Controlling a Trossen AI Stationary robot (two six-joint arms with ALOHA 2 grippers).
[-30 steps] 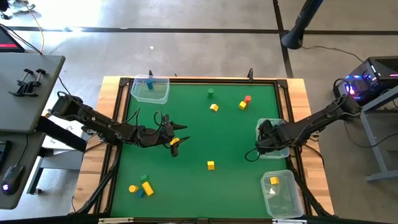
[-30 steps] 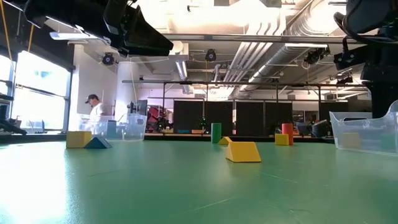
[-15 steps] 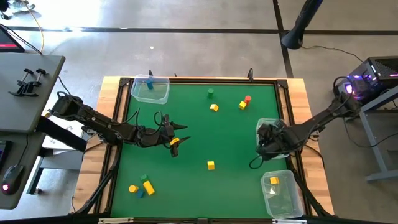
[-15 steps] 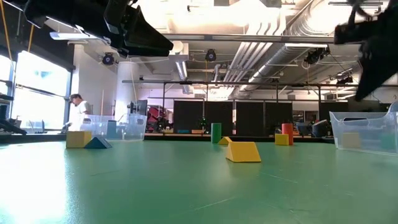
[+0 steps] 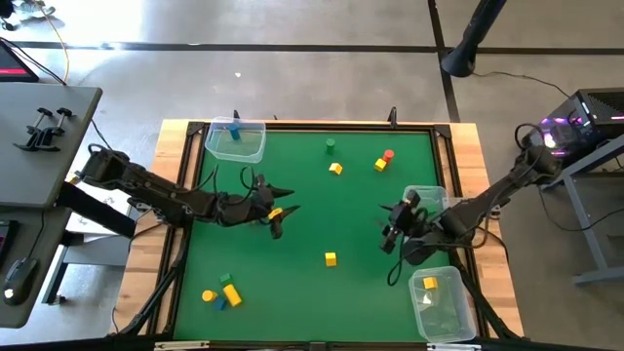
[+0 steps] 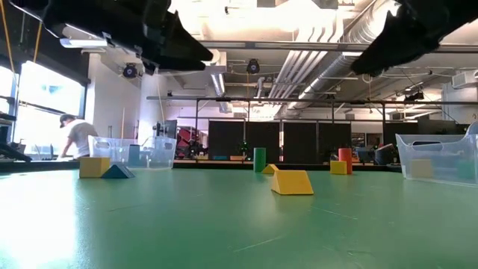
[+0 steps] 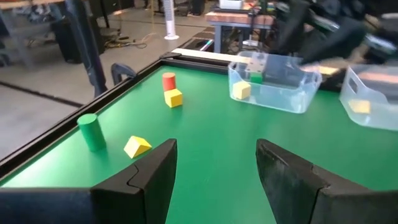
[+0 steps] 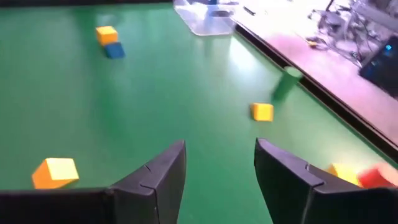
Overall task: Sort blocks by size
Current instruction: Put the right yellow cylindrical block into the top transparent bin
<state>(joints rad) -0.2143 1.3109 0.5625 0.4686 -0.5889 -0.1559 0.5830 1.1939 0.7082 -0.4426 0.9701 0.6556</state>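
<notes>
Small blocks lie scattered on the green table (image 5: 312,210). A green cylinder (image 5: 330,146), a red one (image 5: 388,154) and two yellow blocks (image 5: 380,164) rest at the far side. One yellow block (image 5: 331,258) sits mid-table, and a yellow, blue and green group (image 5: 222,292) lies near the left corner. My left gripper (image 5: 279,210) hovers open over the left half, nothing between its fingers (image 7: 152,180). My right gripper (image 5: 393,230) hovers open left of the right-hand tub (image 5: 432,198), pointing toward the table's left, its fingers (image 8: 163,177) empty.
Three clear tubs stand at the table's edges: far left (image 5: 236,139) with a blue block, right middle, and near right (image 5: 439,300) with a yellow block (image 5: 429,284). A raised dark rim (image 5: 302,123) borders the table. A person (image 6: 75,139) moves in the room beyond.
My right gripper has swung away from above the right-hand tub toward the table's middle, rising a little and turning so that its fingers point toward the left. My left gripper has rolled slightly in place. No block has moved.
</notes>
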